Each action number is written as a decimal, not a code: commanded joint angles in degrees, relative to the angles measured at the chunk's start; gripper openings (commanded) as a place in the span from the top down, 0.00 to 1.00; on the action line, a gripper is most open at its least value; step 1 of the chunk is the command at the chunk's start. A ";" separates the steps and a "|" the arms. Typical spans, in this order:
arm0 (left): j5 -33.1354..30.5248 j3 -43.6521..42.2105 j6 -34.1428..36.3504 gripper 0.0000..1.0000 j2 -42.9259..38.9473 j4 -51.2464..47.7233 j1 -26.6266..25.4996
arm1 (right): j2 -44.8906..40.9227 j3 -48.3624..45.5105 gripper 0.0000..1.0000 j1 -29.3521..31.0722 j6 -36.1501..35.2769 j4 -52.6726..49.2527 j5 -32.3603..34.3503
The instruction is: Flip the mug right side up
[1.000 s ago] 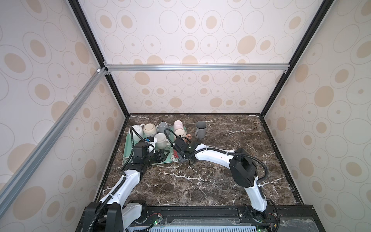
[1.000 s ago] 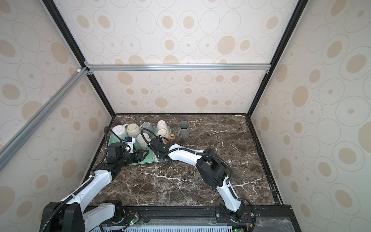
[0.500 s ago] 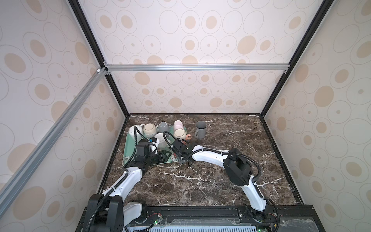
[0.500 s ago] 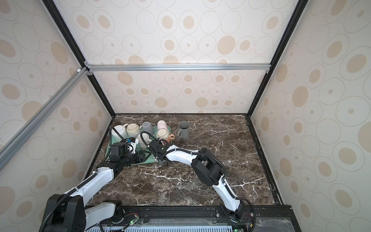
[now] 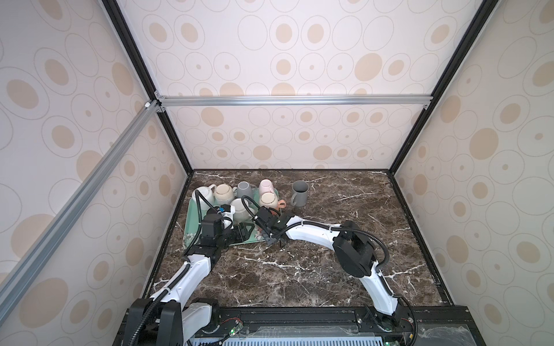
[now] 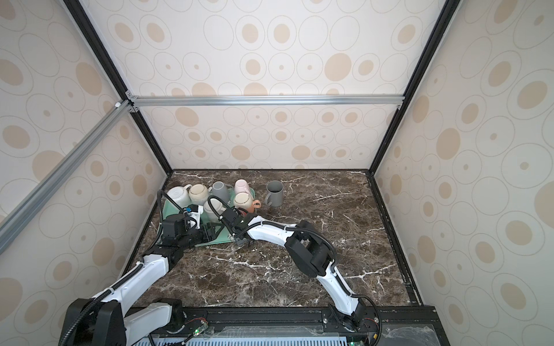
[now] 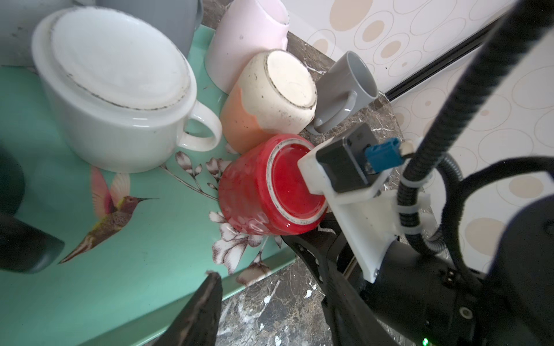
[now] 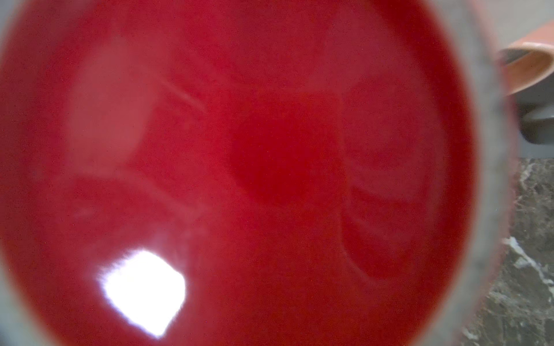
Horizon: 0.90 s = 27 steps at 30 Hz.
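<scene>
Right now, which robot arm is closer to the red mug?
Right. The right fingers sit against the upside-down red mug; the left fingers hang open a gap away, over the tray.

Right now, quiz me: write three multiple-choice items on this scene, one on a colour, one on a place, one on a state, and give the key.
1. The tray is: A. teal; B. yellow; C. black.
2. The upright grey mug stands: A. on the tray; B. on the marble table, beside the tray; C. on another mug.
3. The red mug is: A. mouth up; B. bottom up; C. in pieces.

Key:
1 A, its teal surface with a hummingbird print shows in the left wrist view.
2 B, in both top views it sits off the tray's right edge.
3 B, its glazed base shows in both wrist views.
</scene>
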 commanded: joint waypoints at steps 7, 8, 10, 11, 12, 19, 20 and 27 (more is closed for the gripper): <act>-2.75 3.61 -0.27 0.42 -2.86 -1.61 -0.35 | -8.40 -4.28 1.00 -0.02 -1.17 4.09 3.12; -3.24 3.86 -0.37 0.41 -3.22 -1.71 -0.29 | -9.09 -5.18 1.00 -0.13 -1.06 5.01 3.21; -4.16 3.89 -0.62 0.40 -4.07 -1.75 -0.28 | -10.24 -6.95 1.00 -0.11 -0.78 7.60 2.84; -4.17 3.99 -0.95 0.40 -4.48 -1.81 -0.22 | -10.75 -7.59 1.00 -0.13 -0.52 8.83 2.47; -5.55 4.08 -1.15 0.39 -4.91 -1.96 -0.20 | -11.15 -7.98 1.00 -0.03 -0.35 9.68 2.05; -5.75 3.73 -1.08 0.30 -9.48 -3.30 0.24 | -14.46 -11.76 1.00 -0.19 2.92 17.20 -1.05; -5.92 3.13 -1.09 0.28 -10.39 -3.19 0.37 | -14.96 -12.37 1.00 -0.17 3.43 18.44 -1.17; -0.49 -2.73 -8.60 0.17 -14.36 8.16 1.72 | -21.35 -17.04 1.00 -0.24 6.76 25.58 -3.57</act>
